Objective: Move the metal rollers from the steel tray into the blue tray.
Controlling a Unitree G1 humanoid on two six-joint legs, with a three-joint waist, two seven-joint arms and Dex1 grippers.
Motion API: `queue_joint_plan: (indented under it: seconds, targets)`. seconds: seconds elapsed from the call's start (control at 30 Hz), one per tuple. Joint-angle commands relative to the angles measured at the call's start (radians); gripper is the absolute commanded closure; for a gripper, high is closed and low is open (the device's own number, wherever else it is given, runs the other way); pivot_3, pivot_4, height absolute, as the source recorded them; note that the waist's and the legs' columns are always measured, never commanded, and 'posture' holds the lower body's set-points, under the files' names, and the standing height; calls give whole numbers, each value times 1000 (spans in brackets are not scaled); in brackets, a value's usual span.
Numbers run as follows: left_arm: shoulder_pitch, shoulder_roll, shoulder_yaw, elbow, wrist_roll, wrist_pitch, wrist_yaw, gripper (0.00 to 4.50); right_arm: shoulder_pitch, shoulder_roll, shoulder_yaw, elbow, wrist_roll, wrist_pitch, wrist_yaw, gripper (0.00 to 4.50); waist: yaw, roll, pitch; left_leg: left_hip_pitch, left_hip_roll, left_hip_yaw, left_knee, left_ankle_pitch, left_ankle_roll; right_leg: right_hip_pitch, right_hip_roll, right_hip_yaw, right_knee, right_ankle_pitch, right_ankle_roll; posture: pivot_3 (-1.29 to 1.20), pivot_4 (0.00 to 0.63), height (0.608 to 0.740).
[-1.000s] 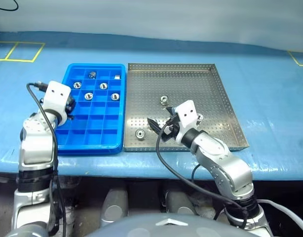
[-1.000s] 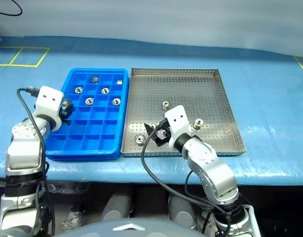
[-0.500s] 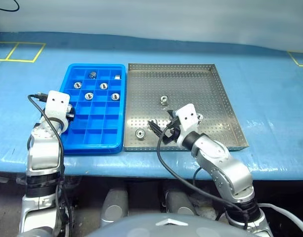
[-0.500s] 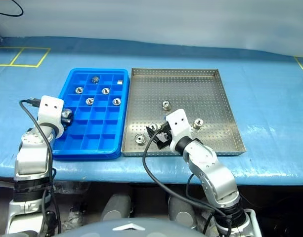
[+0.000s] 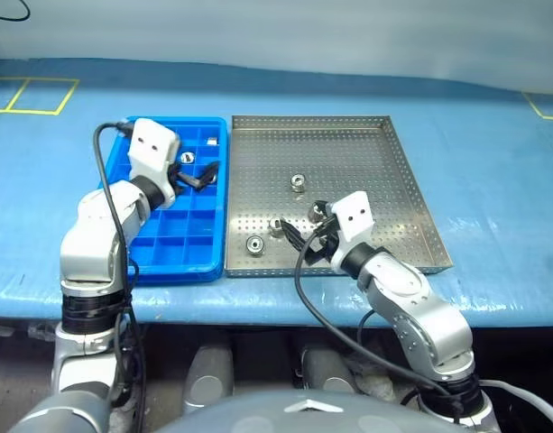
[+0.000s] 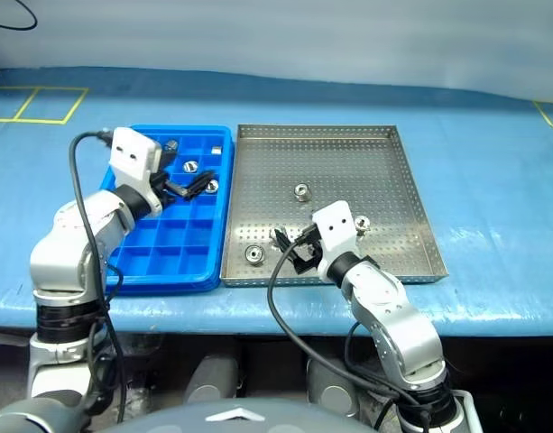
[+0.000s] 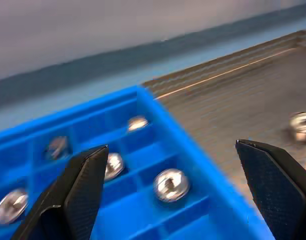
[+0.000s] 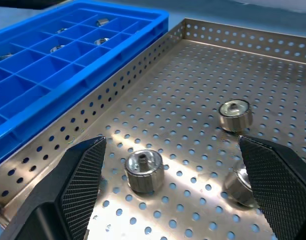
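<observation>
— Left hand and right hand: report the state of each.

— Left hand: jaws wide, nothing between them, held over the far part of the blue tray. Right hand: jaws wide, nothing gripped, held low over the near part of the steel tray, with one roller on the tray floor just ahead of its fingers.

— Layout, largest item first?

— Surface: covered in blue, carrying both trays. The steel tray sits on the right. The blue tray sits to its left, long sides touching or very nearly so. Both trays lie flat.

— Location of the rollers?

— Steel tray: at least three.
1. One near the middle of the floor.
2. One near the front left corner.
3. One beside the right wrist.

The right arm hides part of the floor, so the count is a minimum.

Blue tray: the left wrist view shows five, one per compartment, all in the far rows. The near rows that can be seen are bare. The left arm covers some compartments.

— Progress?

— Judged more than half done: more rollers sit in the blue tray than in the steel tray. Neither hand carries a roller. Remaining work: pick up each roller left on the steel floor and place it in a free compartment. Plenty of compartments are free.
</observation>
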Motion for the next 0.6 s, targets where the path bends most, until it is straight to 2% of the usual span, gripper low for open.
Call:
queue_joint_plan:
  seconds: [0.03,0.13,0.23,0.6]
  targets:
    - [-62,84,-117,49,-47,-34,-186,31,15,-14,-49,-51,3,4,-5,0,-11,0,0,0,0,0,0,0,0,0,0,0,1,0,0,28,150,740]
    - [-105,143,-213,124,-26,-53,-273,31,25,-17,-64,-57,2,7,-11,0,-22,0,0,0,0,0,0,0,0,0,1,0,1,-1,-2,12,150,740]
    - [-165,113,-261,228,-71,-24,-350,31,41,-9,-78,-68,-2,7,-24,0,-26,0,0,0,0,0,0,0,0,-1,1,1,1,-3,-4,-3,150,740]
    - [-316,-1,-472,520,42,-68,-407,31,53,15,-73,-67,-8,-2,-50,0,-31,0,0,-1,0,0,1,0,0,-1,1,1,1,-3,-4,-25,150,740]
